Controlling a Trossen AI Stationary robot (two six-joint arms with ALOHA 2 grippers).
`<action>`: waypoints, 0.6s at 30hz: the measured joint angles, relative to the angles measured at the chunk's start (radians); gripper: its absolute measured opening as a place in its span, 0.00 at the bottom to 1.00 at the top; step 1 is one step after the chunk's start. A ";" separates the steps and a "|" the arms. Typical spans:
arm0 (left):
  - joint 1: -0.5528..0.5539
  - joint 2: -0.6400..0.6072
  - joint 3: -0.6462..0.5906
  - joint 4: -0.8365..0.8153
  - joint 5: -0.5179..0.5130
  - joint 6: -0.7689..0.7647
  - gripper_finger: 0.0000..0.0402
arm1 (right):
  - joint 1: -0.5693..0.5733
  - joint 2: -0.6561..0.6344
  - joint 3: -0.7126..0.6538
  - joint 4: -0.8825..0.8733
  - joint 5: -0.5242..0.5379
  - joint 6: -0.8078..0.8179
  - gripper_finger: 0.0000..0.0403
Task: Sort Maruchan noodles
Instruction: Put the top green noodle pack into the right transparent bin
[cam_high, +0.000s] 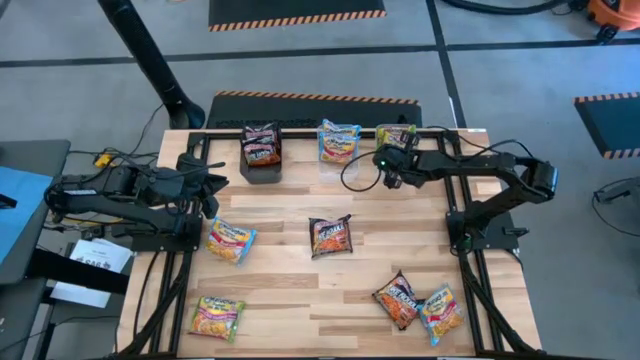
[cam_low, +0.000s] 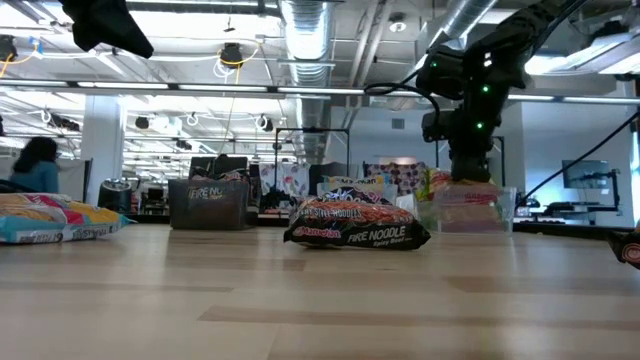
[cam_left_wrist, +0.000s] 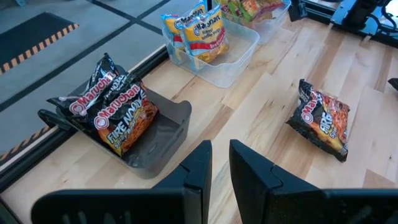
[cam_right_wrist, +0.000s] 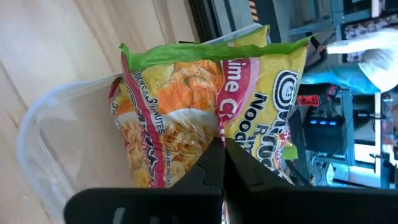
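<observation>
Nearest the low camera: one dark Maruchan Fire Noodle packet (cam_low: 356, 226) lies flat at the middle of the wooden table (cam_high: 300, 270); it is the same packet as the one at the table's centre in the high view (cam_high: 331, 236).
Loose packets on the table: five in all. The centre dark one; one blue-edged packet (cam_high: 231, 240) near the left arm; one green-edged packet (cam_high: 217, 316) at the near left corner; one dark packet (cam_high: 396, 298) and one blue-edged packet (cam_high: 441, 310) touching each other at the near right.
Black bin (cam_high: 262, 165): stands at the far edge, left of the tubs; holds two dark Fire Noodle packets (cam_left_wrist: 115, 106), upright and leaning together.
Middle clear tub (cam_left_wrist: 217, 59): holds two blue-edged packets (cam_left_wrist: 199, 31), standing on edge.
Right clear tub (cam_right_wrist: 56, 143): holds two green-edged lime packets (cam_right_wrist: 205, 93), side by side and upright.
Right gripper (cam_right_wrist: 221, 155): hangs over the right clear tub; its fingers are pinched shut on one of the green-edged packets.
Left gripper (cam_left_wrist: 221, 165): hovers at the table's left side, facing the black bin; fingers nearly closed with a narrow gap, holding nothing.
Background: one person (cam_low: 38, 165) is seated far off in the room.
</observation>
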 joint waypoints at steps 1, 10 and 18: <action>0.000 0.000 0.000 0.000 0.000 0.000 0.11 | -0.006 0.000 0.004 -0.010 -0.015 -0.016 0.04; 0.000 0.000 0.000 0.000 0.000 0.000 0.11 | -0.011 -0.001 0.009 -0.058 -0.040 -0.176 0.03; 0.000 0.000 0.000 0.000 0.000 0.000 0.11 | -0.011 -0.001 0.009 -0.063 -0.040 -0.211 0.03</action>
